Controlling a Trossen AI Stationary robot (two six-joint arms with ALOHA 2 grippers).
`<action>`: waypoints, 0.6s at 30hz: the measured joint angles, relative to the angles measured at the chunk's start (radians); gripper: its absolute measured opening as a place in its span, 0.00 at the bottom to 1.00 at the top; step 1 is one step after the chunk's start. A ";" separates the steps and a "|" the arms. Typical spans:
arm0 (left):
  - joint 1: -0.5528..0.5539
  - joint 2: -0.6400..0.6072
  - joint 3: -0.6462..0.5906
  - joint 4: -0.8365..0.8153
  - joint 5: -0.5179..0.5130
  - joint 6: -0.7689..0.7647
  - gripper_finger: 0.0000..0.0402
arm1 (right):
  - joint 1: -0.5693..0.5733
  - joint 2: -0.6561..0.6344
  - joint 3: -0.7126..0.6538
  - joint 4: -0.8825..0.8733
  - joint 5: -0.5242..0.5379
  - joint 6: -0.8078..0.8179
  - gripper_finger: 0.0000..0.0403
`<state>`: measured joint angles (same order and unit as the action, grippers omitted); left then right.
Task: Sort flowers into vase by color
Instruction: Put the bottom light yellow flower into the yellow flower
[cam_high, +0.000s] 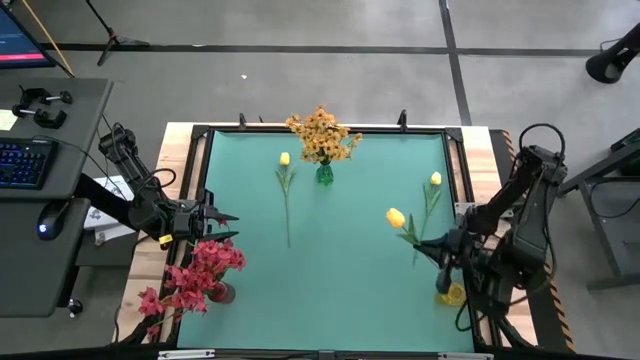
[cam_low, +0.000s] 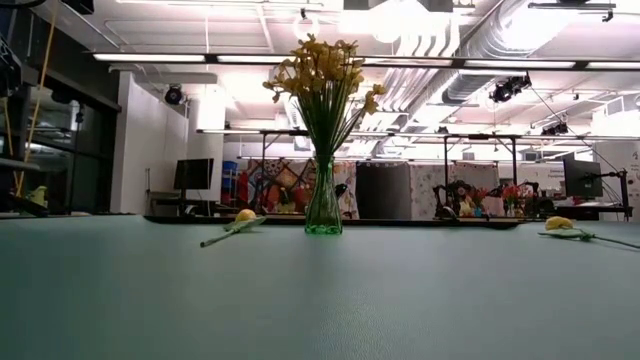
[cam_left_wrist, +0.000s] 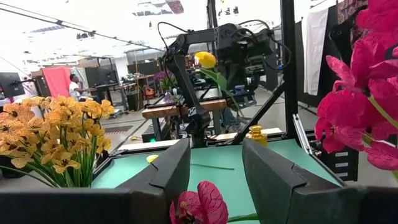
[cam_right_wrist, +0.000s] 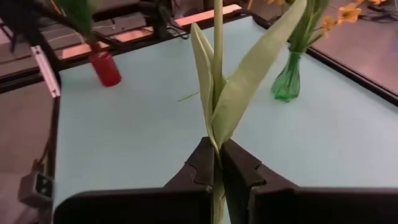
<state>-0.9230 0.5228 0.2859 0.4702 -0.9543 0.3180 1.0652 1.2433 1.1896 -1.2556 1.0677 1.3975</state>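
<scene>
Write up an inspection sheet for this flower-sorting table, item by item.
Surface: green mat, wooden edges.
Job's things: orange flowers in green vase; pink flowers in red vase; yellow vase; two yellow tulips lying on the mat.
Clutter: nothing seen on the mat.
Grippers: right gripper shut on held tulip; left gripper open, empty, beside the pink flowers.
Cables: loops on both arms.
Surroundings: desk with keyboard and mouse; workshop behind.

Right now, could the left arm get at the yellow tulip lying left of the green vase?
Probably yes. The left gripper is open and holds nothing, and bare mat lies between it and the tulip. The red flowers sit nearer the table's front, off that path.
</scene>
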 joint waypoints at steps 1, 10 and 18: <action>0.000 0.000 0.000 0.000 0.000 0.000 0.34 | 0.011 0.009 0.000 -0.001 0.006 0.013 0.00; 0.000 0.000 0.000 -0.001 0.000 0.000 0.34 | 0.097 0.080 0.000 -0.034 -0.019 0.124 0.00; 0.000 0.000 0.000 -0.001 0.000 -0.001 0.34 | 0.116 0.132 0.000 -0.079 0.024 0.174 0.00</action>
<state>-0.9230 0.5228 0.2859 0.4694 -0.9541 0.3168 1.1809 1.3755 1.1892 -1.3347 1.0914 1.5715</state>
